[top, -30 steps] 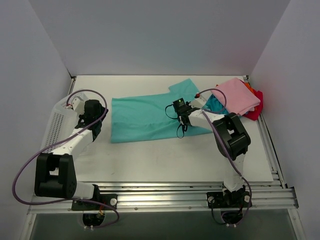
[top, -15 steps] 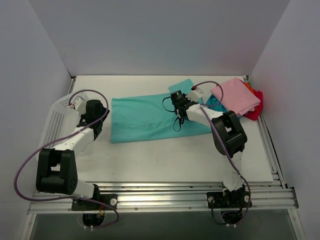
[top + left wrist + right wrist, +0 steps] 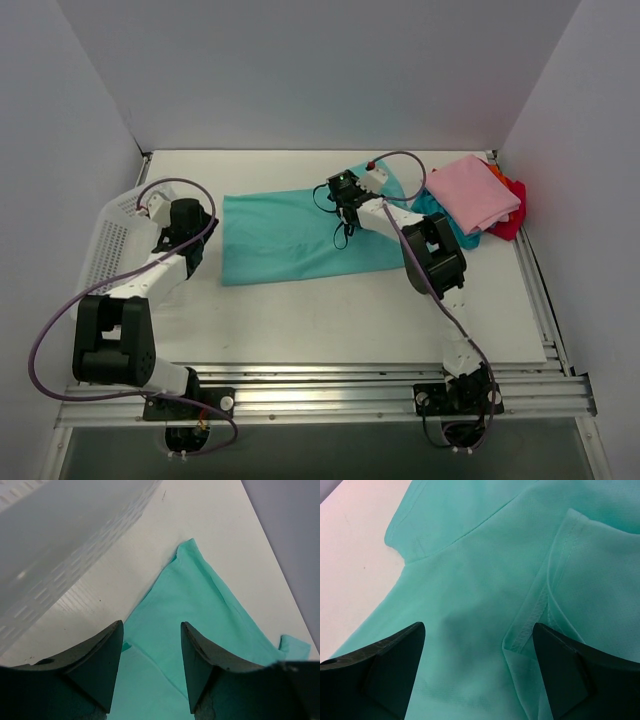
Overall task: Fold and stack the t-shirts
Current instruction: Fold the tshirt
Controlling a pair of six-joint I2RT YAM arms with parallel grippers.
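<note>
The teal-green t-shirt (image 3: 290, 238) lies spread out on the white table (image 3: 300, 315), a little behind its middle, with the long side going from left to right. The right gripper (image 3: 477, 630) hangs over the far right part of this shirt. Its two fingers stand wide apart and nothing is between them. In the right wrist view, a hemmed edge (image 3: 540, 605) of the cloth lies folded over just below them. The left gripper (image 3: 150, 635) is near the left end of the shirt, beside the white mesh basket (image 3: 60, 540). Its fingers are also apart and hold nothing. At the far right of the table there is a pile of folded shirts: the pink shirt (image 3: 472, 192) is on top, the teal-blue shirt (image 3: 438, 210) shows under it, and the red shirt (image 3: 510, 224) and the orange shirt (image 3: 513, 186) show at the right side.
</note>
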